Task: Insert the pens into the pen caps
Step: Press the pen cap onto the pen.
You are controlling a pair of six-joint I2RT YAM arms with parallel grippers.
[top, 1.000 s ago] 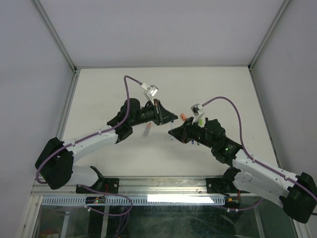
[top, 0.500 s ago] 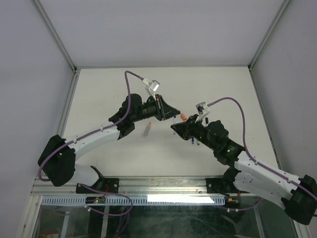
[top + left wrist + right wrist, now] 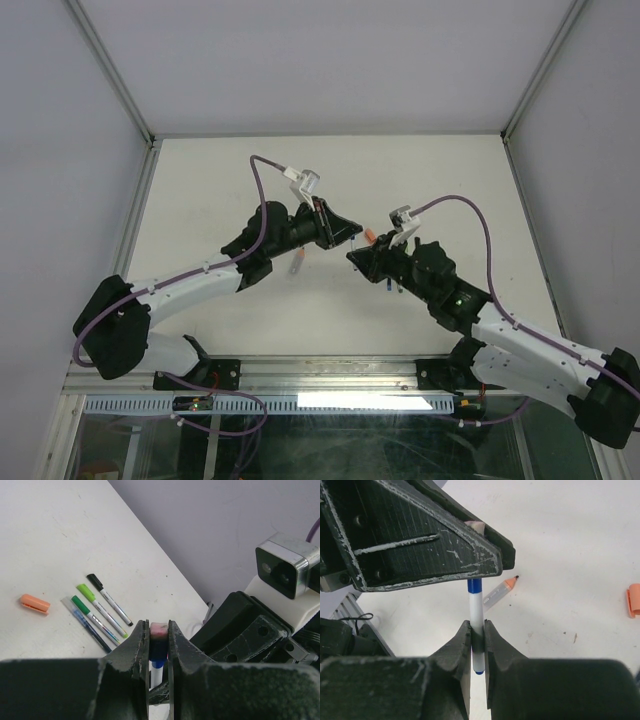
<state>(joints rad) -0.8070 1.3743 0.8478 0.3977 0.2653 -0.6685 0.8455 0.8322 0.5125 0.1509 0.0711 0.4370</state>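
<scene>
- Left wrist view: left fingers (image 3: 141,647) clenched on a blue cap (image 3: 159,650), above the surface (image 3: 60,540).
- Right fingers (image 3: 461,642) grasp a blue-ended pen (image 3: 476,607), its blue end touching the cap.
- Four capped pens (image 3: 98,607) lie side by side near an orange cap (image 3: 35,603); an orange-tipped pen (image 3: 499,594) lies elsewhere on the surface.

Left gripper (image 3: 479,532) hides where my pen (image 3: 477,612) meets the blue cap (image 3: 159,649); orange cap (image 3: 634,600) cropped at three o'clock.
</scene>
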